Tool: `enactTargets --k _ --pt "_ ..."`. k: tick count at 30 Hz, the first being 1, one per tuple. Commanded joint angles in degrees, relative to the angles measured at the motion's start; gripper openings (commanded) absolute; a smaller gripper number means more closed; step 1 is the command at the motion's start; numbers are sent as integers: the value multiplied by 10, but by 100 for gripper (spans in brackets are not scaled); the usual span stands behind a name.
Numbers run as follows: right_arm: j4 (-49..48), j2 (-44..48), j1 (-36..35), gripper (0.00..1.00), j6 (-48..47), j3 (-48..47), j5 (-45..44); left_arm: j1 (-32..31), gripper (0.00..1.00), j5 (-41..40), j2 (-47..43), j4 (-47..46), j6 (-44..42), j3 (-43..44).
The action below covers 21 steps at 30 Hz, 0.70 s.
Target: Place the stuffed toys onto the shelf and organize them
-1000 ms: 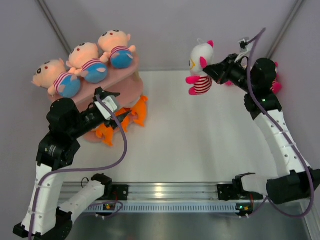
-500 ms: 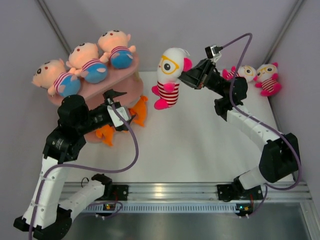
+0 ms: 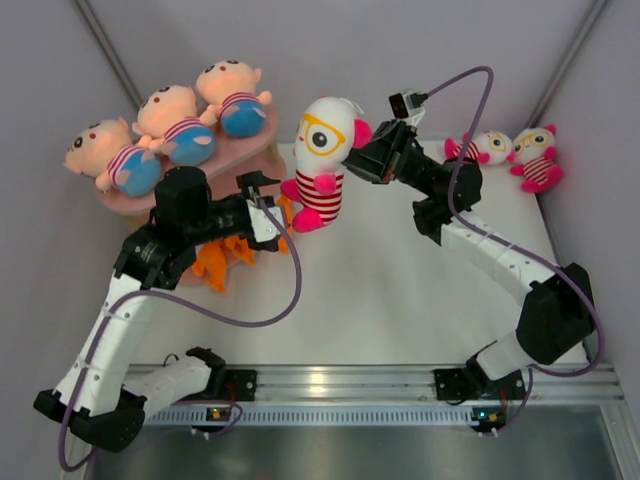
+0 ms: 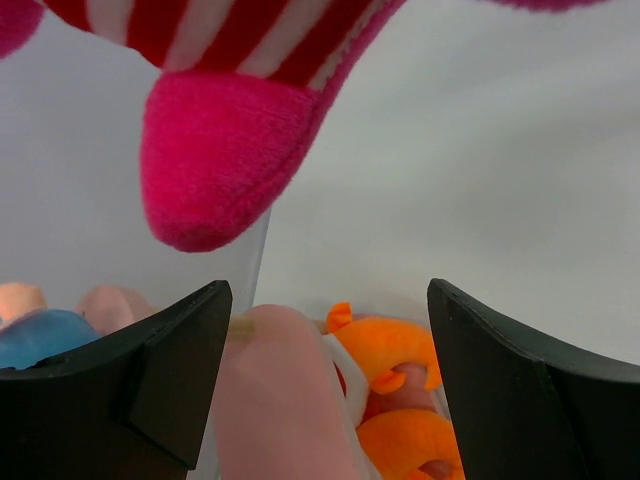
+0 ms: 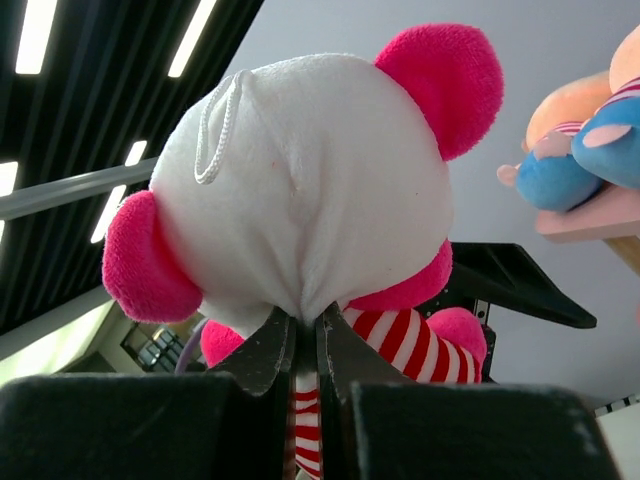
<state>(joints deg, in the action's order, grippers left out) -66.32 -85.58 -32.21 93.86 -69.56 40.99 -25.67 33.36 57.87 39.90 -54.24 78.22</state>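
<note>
**A:** The white doll (image 3: pixel 325 160) hangs in the air just right of the shelf (image 3: pixel 258 152). The right gripper (image 3: pixel 368 160) has it by the back of the neck, its jaws clamped tight on a thin fold of fabric.

**B:** That is a small pinch. If it slips, the doll drops onto the table (image 3: pixel 400 300) or the orange plush (image 3: pixel 225 255).

**A:** The left gripper (image 3: pixel 262 200) hovers wide apart with nothing in it, just left of the doll's pink foot (image 4: pixel 205 165).

**B:** Closing on the foot alone could tilt the doll. And the top board already carries three boys (image 3: pixel 170 125), so a push there may knock one off.
</note>
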Motion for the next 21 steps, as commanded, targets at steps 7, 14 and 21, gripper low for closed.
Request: enactTargets --k 7,14,21 --pt "-8 12 -10 0 -18 -29 1 -3 84 38 -1 -25 -4 65" --pt "5 16 -15 0 -31 -27 1 -3 77 57 11 -25 17 85" --pt "4 2 -28 0 -33 -35 -3 -11 69 55 23 -25 13 89"
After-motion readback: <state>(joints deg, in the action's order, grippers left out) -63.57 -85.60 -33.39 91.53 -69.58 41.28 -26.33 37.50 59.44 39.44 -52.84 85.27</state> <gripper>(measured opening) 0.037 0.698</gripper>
